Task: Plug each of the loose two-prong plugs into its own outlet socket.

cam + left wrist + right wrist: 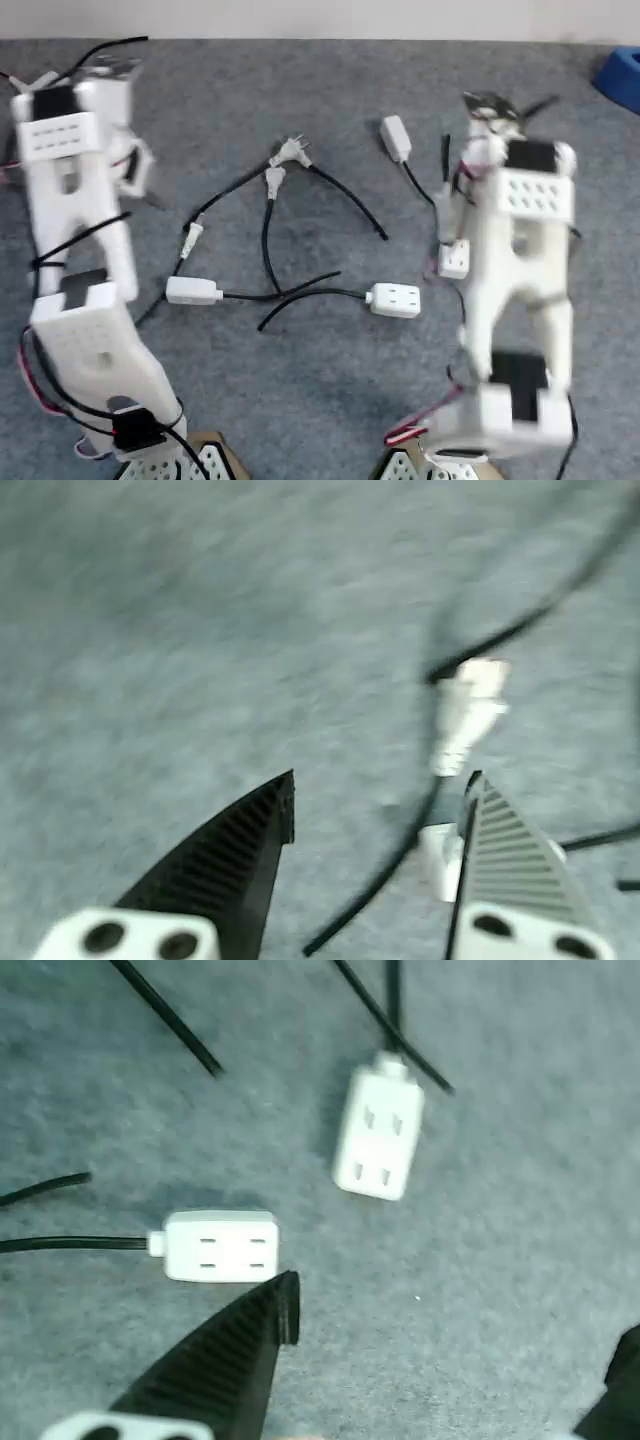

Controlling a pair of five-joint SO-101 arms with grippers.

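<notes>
- Four white outlet blocks lie on the grey tabletop (330,400). The far block (396,137) is toward the back. The left block (194,291) and the middle block (395,300) are nearer the front. The fourth block (455,259) sits just beside the right arm (520,230), partly hidden by it.
- There are four white two-prong plugs on black cords, all loose and none in a socket. The upper plug (291,150) and the lower plug (274,180) lie just beside each other near the centre. The lone plug (192,238) lies near the left block, on its far side.
- The tabletop's far edge runs along the top of the high view, with a blue object (620,75) at its far right corner. Bare surface lies open in front between the two arm bases. There is more at the back between the left arm (75,200) and the paired plugs.
- The left arm stretches away from its base along the left side. The left end effector (380,780) is released, its fingers spread above the tabletop. The lone plug lies just past the fingertips, untouched.
- The right arm stretches away from its base on the right side. The right end effector (455,1320) is released and grasps nothing. It hangs over the tabletop, with the middle and fourth blocks beyond its dark finger (240,1350).
</notes>
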